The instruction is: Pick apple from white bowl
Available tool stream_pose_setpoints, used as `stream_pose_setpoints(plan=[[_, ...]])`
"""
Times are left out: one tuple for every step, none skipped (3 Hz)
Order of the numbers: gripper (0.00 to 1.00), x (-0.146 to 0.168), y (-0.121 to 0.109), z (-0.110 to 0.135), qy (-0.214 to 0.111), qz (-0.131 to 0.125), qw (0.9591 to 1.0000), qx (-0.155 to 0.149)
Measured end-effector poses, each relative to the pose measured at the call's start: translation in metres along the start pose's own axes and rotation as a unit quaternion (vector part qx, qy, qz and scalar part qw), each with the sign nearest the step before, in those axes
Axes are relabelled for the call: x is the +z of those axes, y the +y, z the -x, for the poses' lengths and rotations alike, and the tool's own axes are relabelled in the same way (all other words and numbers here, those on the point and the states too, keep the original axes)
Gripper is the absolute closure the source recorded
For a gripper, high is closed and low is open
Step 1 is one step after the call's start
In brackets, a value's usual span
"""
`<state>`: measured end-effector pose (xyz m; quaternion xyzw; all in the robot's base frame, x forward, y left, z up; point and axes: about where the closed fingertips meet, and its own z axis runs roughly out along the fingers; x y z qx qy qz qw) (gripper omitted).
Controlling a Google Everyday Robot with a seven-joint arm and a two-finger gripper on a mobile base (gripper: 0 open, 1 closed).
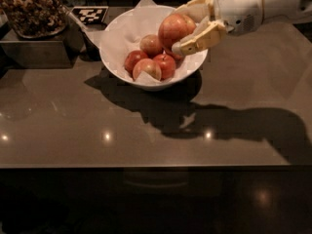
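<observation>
The white bowl [122,38], lined with white paper, stands at the back middle of the brown counter. My gripper [187,26] reaches in from the upper right and is shut on the apple [174,29], a large red-orange one with faint yellow streaks. It holds the apple above the bowl's right side, clear of the other fruit. Several smaller apples lie in the bowl: a red one [165,65], a paler yellow-pink one [147,68], and two more behind them.
A dark tray with a container of brown dried food [31,9] stands at the back left. A black-and-white marker tag [90,14] lies left of the bowl, toward the back. The counter's front edge runs across the lower part of the view.
</observation>
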<state>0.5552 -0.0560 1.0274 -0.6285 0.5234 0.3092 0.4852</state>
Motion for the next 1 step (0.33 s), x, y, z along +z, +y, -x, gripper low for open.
stream_pose_setpoints(plan=[[1.00,-0.0211,0.0303,0.0197,0.015,-0.074,0.9971,-0.001]])
